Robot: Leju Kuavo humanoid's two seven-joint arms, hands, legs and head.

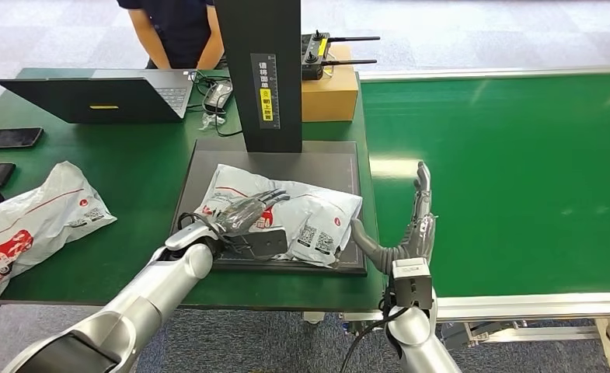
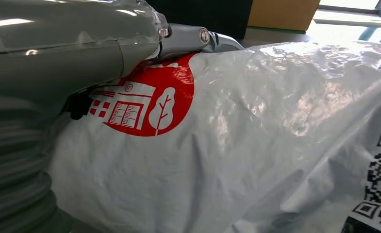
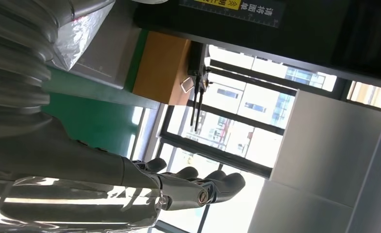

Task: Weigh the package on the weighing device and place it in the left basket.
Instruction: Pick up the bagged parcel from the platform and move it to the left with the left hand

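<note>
Counter [image 1: 142, 167] surface is dark green; just to its right runs a wide bright green conveyor belt [image 1: 511, 179] with pale metal edging. Flat dark grey weighing device platform [image 1: 200, 167] sits on the counter, with a tall black upright column [image 1: 259, 74] rising from its far edge and bearing a dark grey label strip with a yellow patch.

Crumpled grey plastic courier package with red printed graphics and QR codes [image 1: 309, 214] lies on the platform, toward its near right part — its right end reaches the platform's right edge. A second grey plastic mailer with red print [image 1: 33, 221] lies at the near left of the counter, well apart from the platform.

Open dark laptop [image 1: 99, 97] stands at the far left; a brown cardboard box [image 1: 331, 97] sits behind the column, with a black antenna controller [image 1: 317, 54] on top. A person in dark clothing [image 1: 173, 31] stands at the far side. A black phone [image 1: 10, 137] lies near the left edge.

Left hand [image 1: 247, 211] rests flat on top of the package, fingers extended and pressed onto the plastic — not closed around it. Right hand [image 1: 420, 210] stands edge-up just beside the package's right end, fingers straight and together, thumb [image 1: 366, 241] reaching toward the bag, holding nothing.
</note>
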